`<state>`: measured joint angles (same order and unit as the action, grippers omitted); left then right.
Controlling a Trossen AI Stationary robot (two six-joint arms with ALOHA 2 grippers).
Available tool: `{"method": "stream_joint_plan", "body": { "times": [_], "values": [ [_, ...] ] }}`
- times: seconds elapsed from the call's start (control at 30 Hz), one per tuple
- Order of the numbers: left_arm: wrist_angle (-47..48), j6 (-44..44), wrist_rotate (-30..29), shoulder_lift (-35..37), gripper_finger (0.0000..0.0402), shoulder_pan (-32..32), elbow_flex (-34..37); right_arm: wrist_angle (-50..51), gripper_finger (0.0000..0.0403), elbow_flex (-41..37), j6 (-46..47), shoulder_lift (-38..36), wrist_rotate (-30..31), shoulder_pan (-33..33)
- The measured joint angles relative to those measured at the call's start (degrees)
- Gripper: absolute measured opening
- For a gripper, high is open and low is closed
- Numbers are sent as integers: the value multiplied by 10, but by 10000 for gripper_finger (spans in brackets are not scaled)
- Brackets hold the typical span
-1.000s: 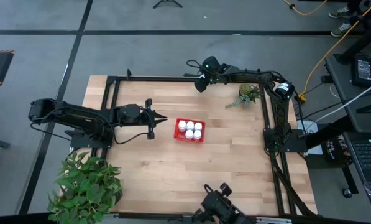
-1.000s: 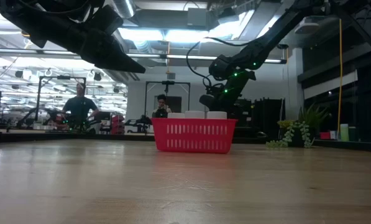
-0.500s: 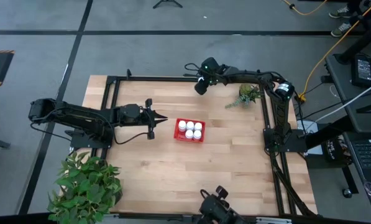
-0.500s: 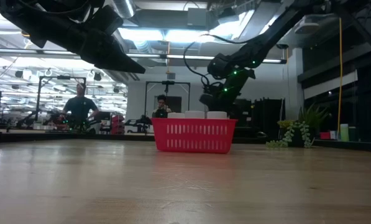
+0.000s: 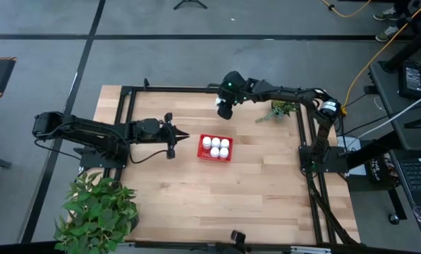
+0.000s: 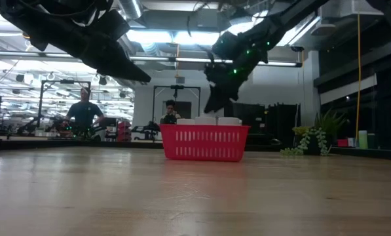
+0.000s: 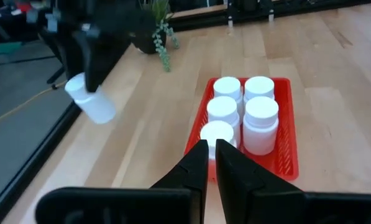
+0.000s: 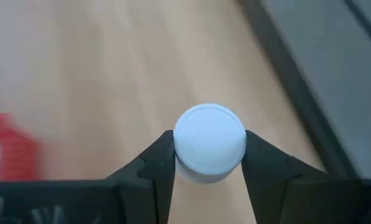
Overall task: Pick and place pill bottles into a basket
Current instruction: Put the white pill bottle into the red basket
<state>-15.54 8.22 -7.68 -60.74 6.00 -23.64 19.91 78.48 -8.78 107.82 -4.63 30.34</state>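
Note:
The red basket (image 5: 215,147) stands mid-table with several white pill bottles (image 7: 244,112) upright in it. One more white pill bottle (image 5: 222,111) hangs in the air beyond the basket's far side, and my right gripper (image 5: 223,107) is shut on it. In the low view that gripper (image 6: 216,105) is above the basket (image 6: 205,142). My left gripper (image 5: 185,134) hovers shut just left of the basket, and its fingers (image 7: 210,165) point at the basket's far-left corner. My right gripper pinches the pill bottle's round side wall (image 8: 179,149) between its two fingers (image 8: 258,158), one on each side. The fingers come slanting down from the table's far right. The bottle (image 7: 93,102) hangs tilted below them, clear of the table, one round end toward the wrist camera.
A small potted plant (image 5: 279,107) sits at the table's far right, a big leafy one (image 5: 97,204) at the near left corner. A black frame (image 5: 125,120) runs along the table's edges. People stand in the room behind (image 6: 84,115).
My right gripper has swung from the far edge toward the table's near-left, toward the basket, and has risen and rolled, carrying the bottle in the air. The left arm has kept still.

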Motion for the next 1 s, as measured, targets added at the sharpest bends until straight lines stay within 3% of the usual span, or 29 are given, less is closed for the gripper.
{"method": "stream_joint_plan", "body": {
  "times": [0.13,0.33,0.9,1.0],
  "values": [
    [4,0,15,0,22,-3,0,0,148,0,-6,-14,-45,-25],
    [8,3,24,2,2,-7,0,-3,148,0,-23,-18,-45,-59],
    [12,-30,33,2,2,-8,0,23,148,-1,-38,-76,-32,-108],
    [12,-30,36,2,4,-8,0,-15,148,-25,-36,-76,-29,-121]
  ]
}}
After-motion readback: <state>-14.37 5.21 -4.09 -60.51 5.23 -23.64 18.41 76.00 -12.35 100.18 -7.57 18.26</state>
